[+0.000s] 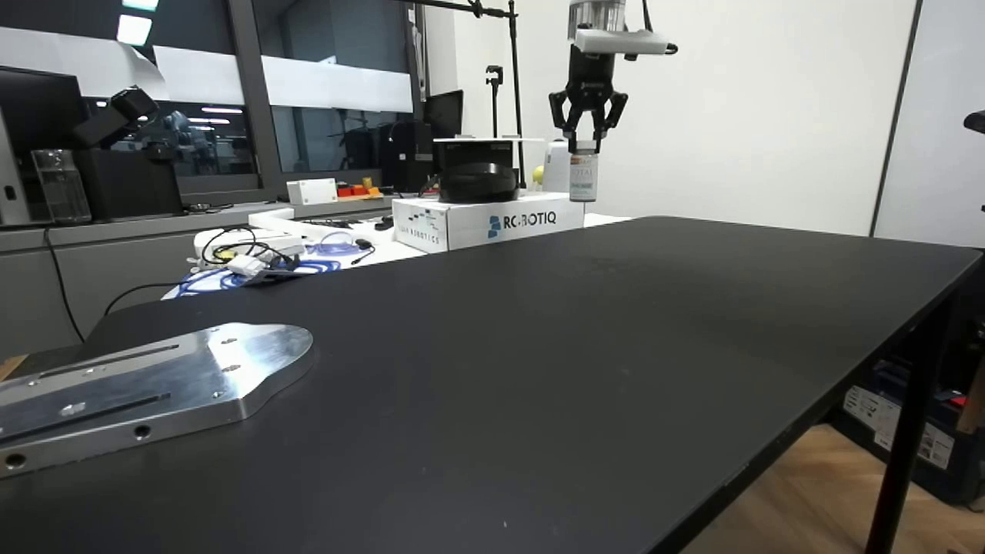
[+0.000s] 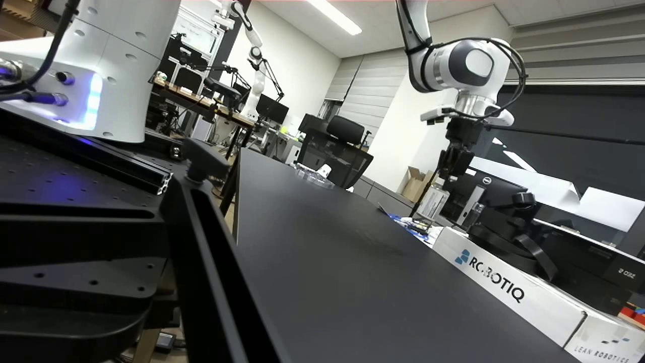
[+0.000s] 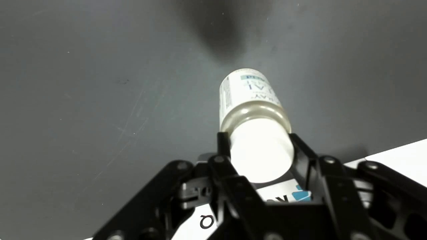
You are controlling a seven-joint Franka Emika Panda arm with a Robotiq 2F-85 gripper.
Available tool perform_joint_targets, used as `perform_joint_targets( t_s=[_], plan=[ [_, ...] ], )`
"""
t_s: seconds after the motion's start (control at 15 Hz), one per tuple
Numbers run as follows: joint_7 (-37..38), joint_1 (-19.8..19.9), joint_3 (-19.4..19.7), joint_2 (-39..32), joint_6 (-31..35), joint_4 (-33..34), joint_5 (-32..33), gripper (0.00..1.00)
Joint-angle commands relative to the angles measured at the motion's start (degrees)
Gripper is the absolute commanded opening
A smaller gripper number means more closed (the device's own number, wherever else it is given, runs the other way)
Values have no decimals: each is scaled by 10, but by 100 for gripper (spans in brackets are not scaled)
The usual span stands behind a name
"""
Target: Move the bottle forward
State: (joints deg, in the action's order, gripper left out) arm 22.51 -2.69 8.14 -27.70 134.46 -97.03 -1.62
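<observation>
"Wrist view: what's the gripper (image 3: 260,143) pinching?"

"The bottle (image 3: 253,110), by its top, up over the table (image 3: 110,93)."

"Is the table's edge near?"

"Yes, by the box (image 3: 278,190). Wide table spreads away from there."

You held the Panda arm (image 2: 443,65) aloft, its Robotiq gripper (image 1: 585,146) pointing down with both fingers (image 3: 223,144) clamped partway together.
</observation>
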Motion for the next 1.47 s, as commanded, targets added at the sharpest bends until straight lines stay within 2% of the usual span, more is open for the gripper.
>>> perform_joint_targets(
  t_s=[0.0, 0.33, 0.73, 0.87, 1.07, 1.4],
  plan=[
    [-22, -15, -23, 118, 15, -134, 21, 20],
    [-61, -32, -84, 240, 33, -289, 1, 20],
    [-89, -70, -162, 328, 71, -417, -38, 20],
    [-95, -86, -184, 346, 105, -456, -46, 20],
    [-101, -104, -205, 356, 190, -514, -59, 20],
    [-128, -117, -215, 339, 310, -582, -72, 20]
  ],
)
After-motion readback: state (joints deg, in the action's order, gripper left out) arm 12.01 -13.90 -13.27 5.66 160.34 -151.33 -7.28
